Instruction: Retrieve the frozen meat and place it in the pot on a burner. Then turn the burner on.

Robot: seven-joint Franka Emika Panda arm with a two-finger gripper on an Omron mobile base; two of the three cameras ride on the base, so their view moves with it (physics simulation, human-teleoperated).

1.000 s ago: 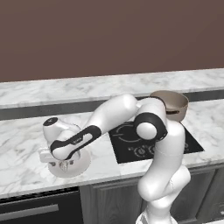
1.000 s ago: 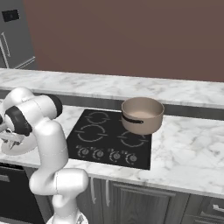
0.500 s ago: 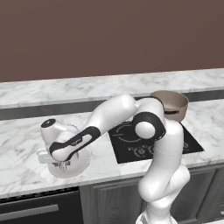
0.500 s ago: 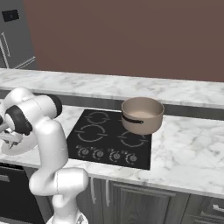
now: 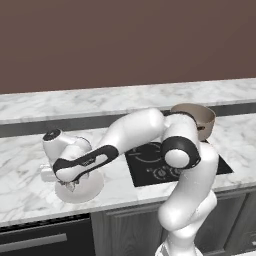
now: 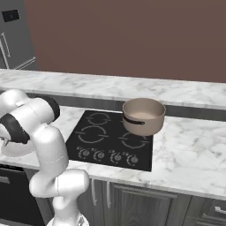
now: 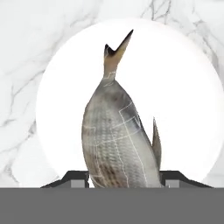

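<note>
Gripper (image 7: 122, 180) fingers straddle the frozen meat (image 7: 120, 140) mid-plate (image 7: 57, 96), can't tell if clamped; looks stiff, slippery, so grab mid-body.

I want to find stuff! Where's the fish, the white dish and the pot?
frozen meat (image 7: 118, 140), hand view, middle of its scaly body.
white dish (image 7: 183, 78), hand view, bare part beside the fish.
pot (image 6: 148, 124), right base view, outer wall.

Kitchen, marble counter (image 6: 194, 145), black cooktop (image 6: 106, 132) (dials in front), fridge (image 6: 15, 39)

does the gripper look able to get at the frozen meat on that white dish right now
Probably yes: in the hand view the gripper is right over the frozen meat on the white dish, a fingertip on either side, nothing in between.
</note>
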